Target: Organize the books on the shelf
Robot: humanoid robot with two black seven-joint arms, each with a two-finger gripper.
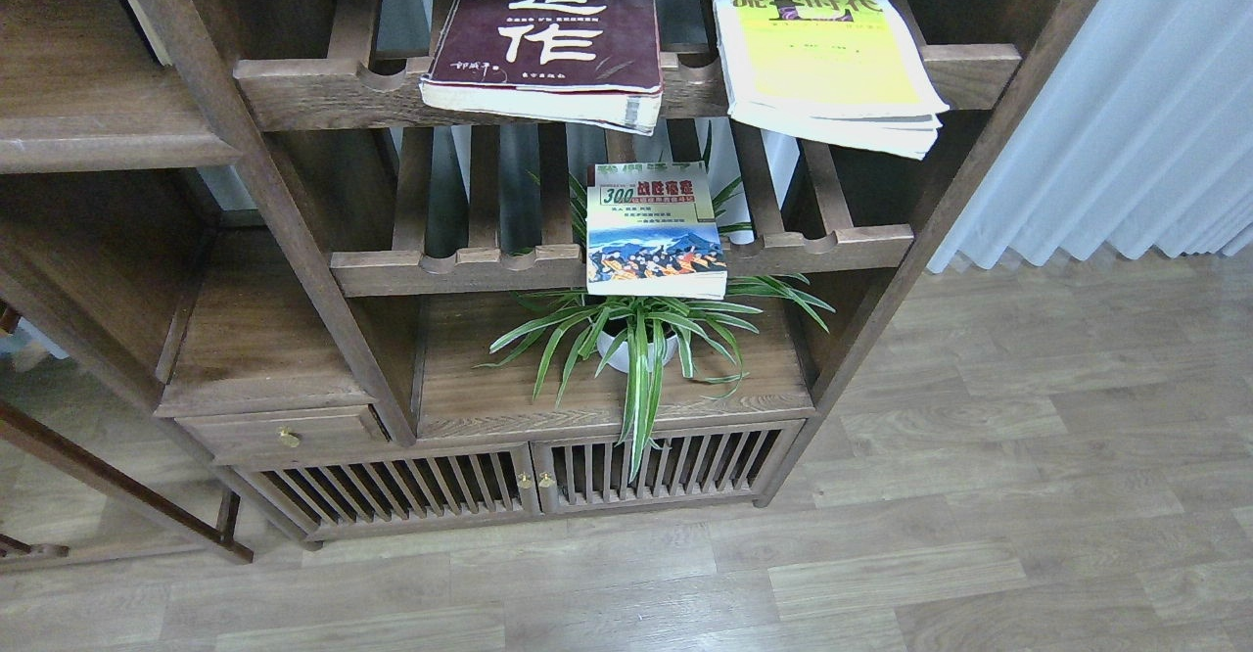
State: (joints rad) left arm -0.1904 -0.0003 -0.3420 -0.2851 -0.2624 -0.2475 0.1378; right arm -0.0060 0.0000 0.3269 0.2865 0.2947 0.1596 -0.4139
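Maroon book (pixel 548 35) lies flat at front rail of upper rack (pixel 323 94), left; yellow book (pixel 822 55) beside it, right, corner overhanging rail. Small white book (pixel 654 231) flat on front rail of lower rack (pixel 440 270), above plant (pixel 636 339). All off solid shelf (pixel 78 94) at left, so I judge sorting not begun. Paper covers, curled pages; slatted dark wood. Neither gripper visible to me; finger state unknown.
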